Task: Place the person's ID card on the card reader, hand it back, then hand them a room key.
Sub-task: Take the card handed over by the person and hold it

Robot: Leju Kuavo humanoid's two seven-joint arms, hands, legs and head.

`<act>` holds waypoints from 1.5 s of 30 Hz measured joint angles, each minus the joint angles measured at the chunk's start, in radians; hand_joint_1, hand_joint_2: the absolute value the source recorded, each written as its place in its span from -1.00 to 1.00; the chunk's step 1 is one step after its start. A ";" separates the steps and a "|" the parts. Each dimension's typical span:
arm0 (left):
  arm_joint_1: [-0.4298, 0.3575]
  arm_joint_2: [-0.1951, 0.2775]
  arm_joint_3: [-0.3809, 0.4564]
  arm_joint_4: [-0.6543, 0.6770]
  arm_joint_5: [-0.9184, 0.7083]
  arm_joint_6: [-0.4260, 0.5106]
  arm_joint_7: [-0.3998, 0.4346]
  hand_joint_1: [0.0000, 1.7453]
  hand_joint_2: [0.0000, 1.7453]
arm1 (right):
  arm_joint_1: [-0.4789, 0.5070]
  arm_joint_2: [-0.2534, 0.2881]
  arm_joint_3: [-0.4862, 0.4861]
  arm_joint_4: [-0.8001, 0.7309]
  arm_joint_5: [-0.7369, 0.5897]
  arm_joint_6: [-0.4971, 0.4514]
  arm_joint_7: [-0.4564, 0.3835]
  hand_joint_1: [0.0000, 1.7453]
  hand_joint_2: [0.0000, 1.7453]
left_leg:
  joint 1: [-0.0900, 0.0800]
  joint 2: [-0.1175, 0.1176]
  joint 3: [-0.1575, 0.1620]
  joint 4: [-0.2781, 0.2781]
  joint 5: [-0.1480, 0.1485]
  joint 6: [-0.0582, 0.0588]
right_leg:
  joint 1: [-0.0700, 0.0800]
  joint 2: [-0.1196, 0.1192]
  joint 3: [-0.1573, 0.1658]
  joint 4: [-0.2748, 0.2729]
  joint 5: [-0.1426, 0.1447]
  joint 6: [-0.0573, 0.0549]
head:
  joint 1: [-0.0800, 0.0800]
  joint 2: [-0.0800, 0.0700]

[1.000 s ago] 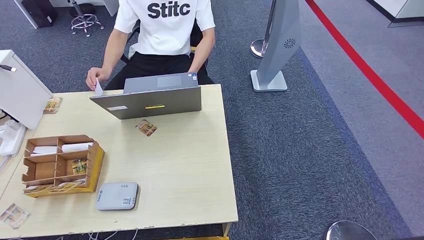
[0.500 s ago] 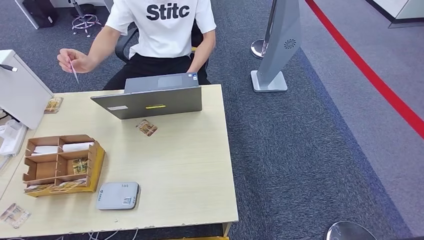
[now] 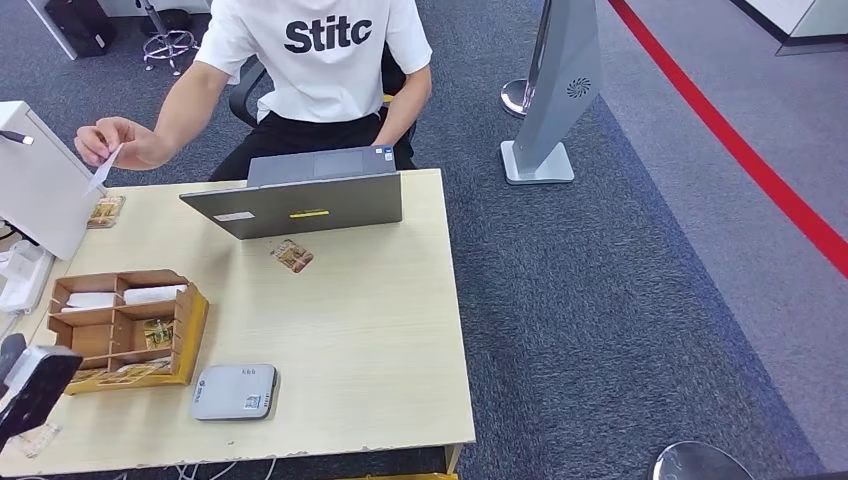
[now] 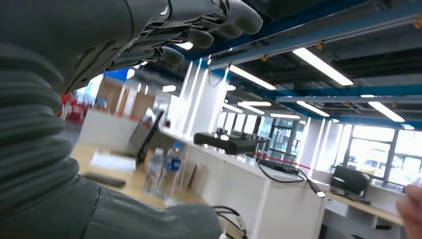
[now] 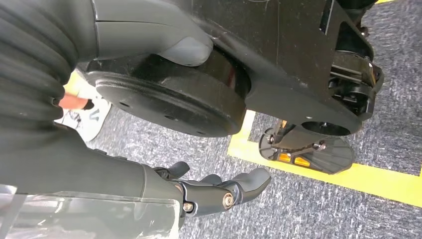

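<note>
Head view: a seated person's hand (image 3: 118, 143) holds the ID card (image 3: 102, 167) beyond the tabletop's (image 3: 380, 330) far left corner, well ahead of the left hand (image 3: 30, 385) at the near left edge. One laptop (image 3: 300, 203), one compartment tray (image 3: 125, 328) and one grey card reader (image 3: 235, 391) lie between. Left fingers (image 4: 209, 27) spread, holding nothing; right hand (image 5: 219, 191) hangs over carpet, fingers loose and holding nothing.

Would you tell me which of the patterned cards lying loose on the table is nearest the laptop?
The patterned card just in front of the laptop; the other loose ones lie by the table's left edge.
</note>
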 joint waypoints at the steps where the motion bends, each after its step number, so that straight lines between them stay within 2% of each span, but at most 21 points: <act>1: -0.038 0.033 -0.023 0.047 -0.052 -0.009 0.019 -1.00 1.00 | -0.002 0.000 0.005 0.000 0.005 0.003 0.003 -1.00 1.00 | 0.000 0.000 0.000 0.000 0.001 0.000 | 0.000 0.000 0.000 0.000 0.000 0.000 | 0.000 0.000; 5: -0.191 0.136 -0.128 0.217 -0.197 -0.054 0.073 -1.00 1.00 | -0.007 0.000 0.020 -0.001 0.018 0.014 0.010 -1.00 1.00 | 0.000 0.001 -0.001 0.000 0.002 -0.001 | 0.001 0.002 0.001 0.001 0.002 -0.001 | 0.000 0.000; 7: -0.249 0.169 -0.179 0.280 -0.235 -0.076 0.092 -1.00 1.00 | -0.008 -0.001 0.027 -0.002 0.025 0.019 0.007 -1.00 1.00 | 0.000 0.002 -0.001 0.000 0.002 -0.001 | 0.001 0.003 0.000 0.001 0.003 -0.002 | 0.000 0.000; 8: -0.275 0.182 -0.204 0.308 -0.252 -0.088 0.101 -0.94 1.00 | -0.007 -0.002 0.031 -0.002 0.026 0.022 0.003 -1.00 1.00 | 0.000 0.003 -0.001 0.000 0.002 -0.001 | 0.001 0.004 0.000 0.001 0.003 -0.002 | 0.000 0.000; 11: -0.345 0.208 -0.271 0.375 -0.296 -0.115 0.124 0.55 1.00 | -0.007 -0.005 0.038 -0.002 0.027 0.027 -0.005 -1.00 1.00 | 0.000 0.003 -0.002 0.001 0.002 -0.001 | 0.001 0.004 -0.001 0.000 0.003 -0.002 | 0.000 0.000; 12: -0.366 0.213 -0.291 0.393 -0.307 -0.122 0.130 0.99 1.00 | -0.007 -0.006 0.039 -0.002 0.027 0.027 -0.005 -1.00 1.00 | 0.000 0.003 -0.002 0.001 0.002 -0.001 | 0.001 0.004 -0.001 0.000 0.003 -0.002 | 0.000 0.000; 16: -0.428 0.218 -0.359 0.447 -0.319 -0.131 0.143 1.00 1.00 | -0.007 -0.006 0.043 -0.002 0.027 0.027 -0.006 -1.00 1.00 | 0.000 0.003 -0.003 0.001 0.002 -0.001 | 0.001 0.004 -0.001 0.000 0.003 -0.002 | 0.000 0.000; 23: -0.446 0.218 -0.413 0.472 -0.311 -0.126 0.149 1.00 1.00 | -0.007 -0.007 0.048 -0.002 0.027 0.027 -0.007 -1.00 1.00 | 0.000 0.006 -0.003 0.000 0.002 -0.001 | 0.001 0.006 -0.002 0.000 0.003 -0.002 | 0.000 0.000; 45: -0.461 0.207 -0.434 0.480 -0.289 -0.122 0.168 1.00 1.00 | -0.009 -0.007 0.048 -0.002 0.024 0.016 0.005 -1.00 1.00 | 0.000 0.007 -0.003 0.000 0.002 -0.001 | 0.001 0.007 -0.002 0.000 0.003 -0.002 | 0.000 0.000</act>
